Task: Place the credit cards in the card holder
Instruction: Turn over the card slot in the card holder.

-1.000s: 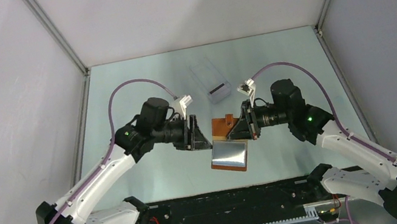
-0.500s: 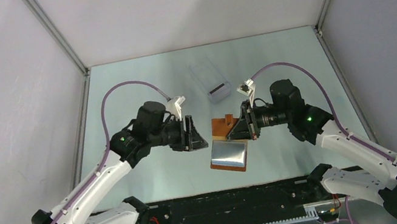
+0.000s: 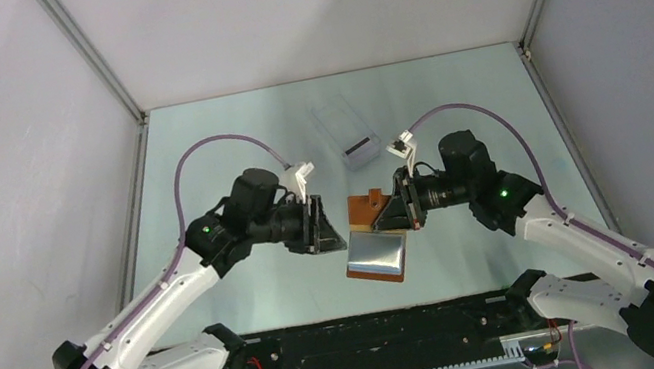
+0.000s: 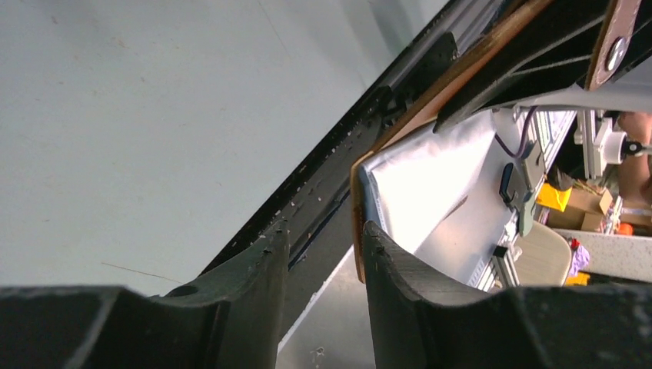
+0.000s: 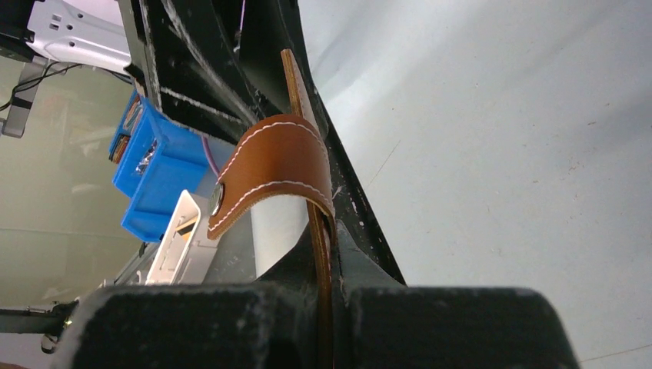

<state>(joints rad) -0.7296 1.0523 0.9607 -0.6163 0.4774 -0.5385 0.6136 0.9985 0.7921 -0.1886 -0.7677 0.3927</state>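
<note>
The card holder (image 3: 378,255) is held open above the table's middle, its pale inner pocket facing up and its tan-brown flap (image 3: 367,208) behind. My right gripper (image 3: 406,213) is shut on that flap's right edge. In the right wrist view the leather edge (image 5: 322,254) is pinched between the fingers, and the snap tab (image 5: 269,165) curls over above them. My left gripper (image 3: 329,235) stands open at the holder's left edge. That brown edge (image 4: 356,207) sits just inside the gap, beside one finger (image 4: 392,269). The credit cards (image 3: 359,149) lie in a clear plastic box on the table behind, one showing a dark stripe.
A black rail (image 3: 370,334) runs along the table's near edge between the arm bases. Grey enclosure walls stand on the left, right and back. A blue bin (image 5: 150,181) shows beyond the table in the right wrist view.
My left arm drew back a little, then came in again at the holder's left edge with its jaws narrower. The right gripper has kept its hold and shifted slightly left.
</note>
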